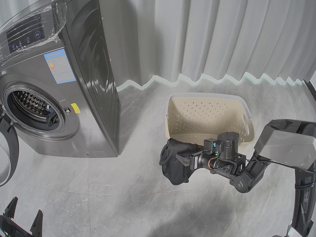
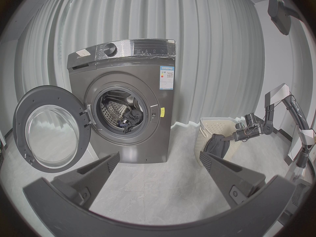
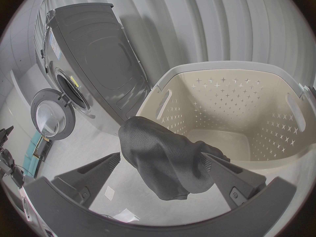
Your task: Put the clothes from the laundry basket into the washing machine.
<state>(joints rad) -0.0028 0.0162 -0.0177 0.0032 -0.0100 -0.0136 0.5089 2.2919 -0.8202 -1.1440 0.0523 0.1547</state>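
At the near left corner of the laundry basket (image 1: 210, 97), on the floor (image 1: 138, 195) by the curtain (image 1: 204, 30): spot the right pincer (image 3: 159, 157), splayed wide, w/ the black garment (image 3: 164, 162) bunched btwn its fingers and pressed against one of them. Can't tell whether hooked on that finger or just draped over the basket rim; no real clamp on it either way. Hangs mostly outside the basket, long axis near vertical. Looks like the last piece left there. Well apart to the robot's left, find the washing machine (image 1: 89, 66), door (image 2: 51, 129) swung fully open, dark clothes (image 2: 131, 119) already inside the drum (image 2: 115, 111). Low in front of that opening, find the left pincer (image 2: 158, 158), likewise splayed and empty, nearer the drum but far from the garment. So prob a carry step for the right arm: needs a firm pinch first, then a long sweep leftward to the drum mouth, w/ risk of shedding the cloth en route
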